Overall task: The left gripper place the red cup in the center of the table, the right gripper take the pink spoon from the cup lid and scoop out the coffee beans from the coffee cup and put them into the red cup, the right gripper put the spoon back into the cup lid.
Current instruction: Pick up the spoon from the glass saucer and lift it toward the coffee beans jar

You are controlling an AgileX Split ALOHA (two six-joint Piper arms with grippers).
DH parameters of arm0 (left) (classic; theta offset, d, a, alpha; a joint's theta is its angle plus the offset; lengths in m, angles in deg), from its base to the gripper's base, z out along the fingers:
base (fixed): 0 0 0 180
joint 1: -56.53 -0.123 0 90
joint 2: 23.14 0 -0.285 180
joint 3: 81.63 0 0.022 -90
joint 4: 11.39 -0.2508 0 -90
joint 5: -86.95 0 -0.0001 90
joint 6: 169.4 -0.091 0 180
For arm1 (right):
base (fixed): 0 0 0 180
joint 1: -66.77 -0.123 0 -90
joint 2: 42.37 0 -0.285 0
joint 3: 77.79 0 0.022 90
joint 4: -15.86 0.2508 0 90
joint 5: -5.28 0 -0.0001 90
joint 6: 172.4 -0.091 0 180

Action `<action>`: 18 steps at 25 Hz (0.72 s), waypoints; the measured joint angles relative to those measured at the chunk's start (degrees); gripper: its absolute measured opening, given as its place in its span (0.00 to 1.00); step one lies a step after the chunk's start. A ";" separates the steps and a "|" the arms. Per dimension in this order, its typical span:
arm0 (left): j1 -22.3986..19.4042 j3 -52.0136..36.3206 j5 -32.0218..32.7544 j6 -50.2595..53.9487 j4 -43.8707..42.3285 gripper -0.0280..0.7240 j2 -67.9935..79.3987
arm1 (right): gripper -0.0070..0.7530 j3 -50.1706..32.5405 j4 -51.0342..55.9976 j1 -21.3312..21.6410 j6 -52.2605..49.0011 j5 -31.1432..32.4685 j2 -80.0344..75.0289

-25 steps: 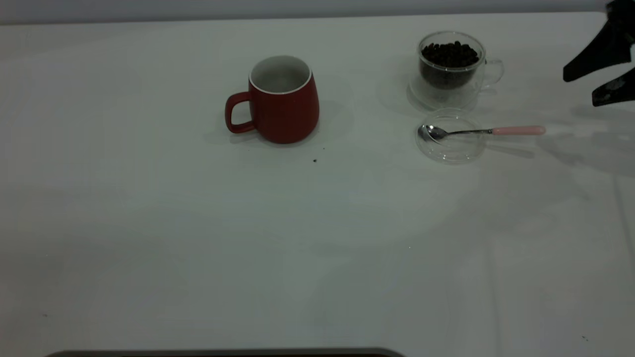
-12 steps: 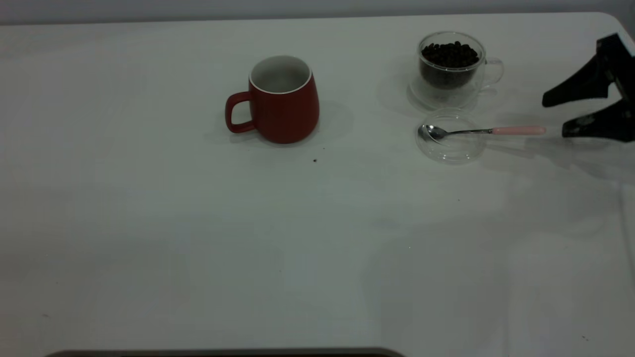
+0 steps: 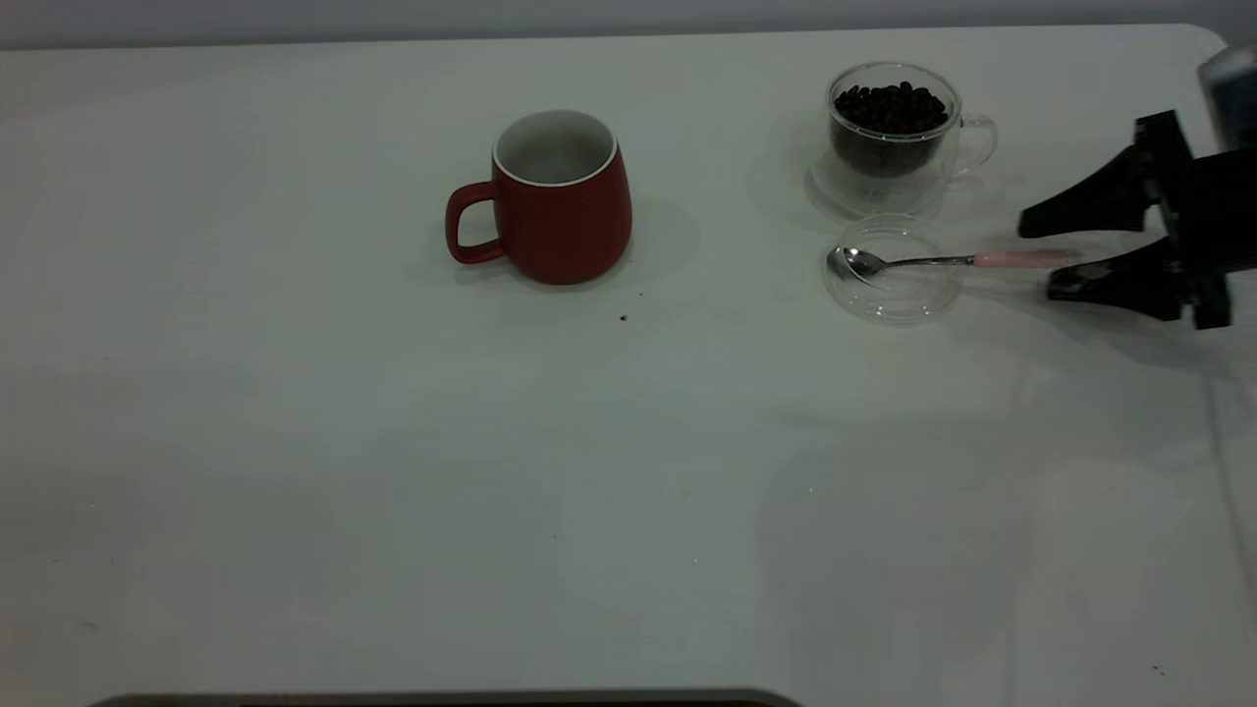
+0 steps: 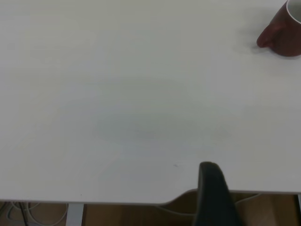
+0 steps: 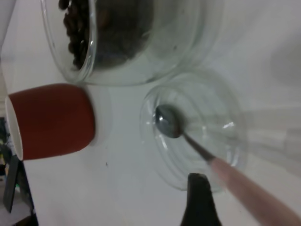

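Observation:
The red cup (image 3: 560,211) stands upright near the table's middle, handle to the left; it also shows in the left wrist view (image 4: 282,33) and the right wrist view (image 5: 51,120). The glass coffee cup (image 3: 892,137) holds coffee beans (image 3: 892,106). In front of it lies the clear cup lid (image 3: 899,295) with the pink-handled spoon (image 3: 943,260), bowl on the lid, handle pointing right. My right gripper (image 3: 1039,257) is open, its fingers either side of the handle's end, not closed on it. The left gripper is outside the exterior view; one of its fingers (image 4: 212,193) shows over the table's edge.
A tiny dark speck lies on the white table (image 3: 393,471) in front of the red cup. The table's right corner lies just behind the right arm. In the right wrist view the lid (image 5: 221,108) sits close against the coffee cup (image 5: 122,37).
My right gripper has come down and leftward from the far right edge to the end of the spoon's handle, staying open. The cups, lid and spoon have not moved.

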 joint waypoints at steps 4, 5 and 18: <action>0.00 0.00 0.00 0.00 0.05 0.69 0.00 | 0.77 0.04 2.65 -2.08 2.30 0.34 -1.30; 0.00 0.00 0.00 0.00 0.05 0.69 0.00 | 0.77 0.04 3.41 -2.19 2.50 0.39 -1.54; 0.00 0.00 0.00 0.00 0.05 0.69 0.00 | 0.14 0.06 4.32 -2.07 3.66 2.55 -1.61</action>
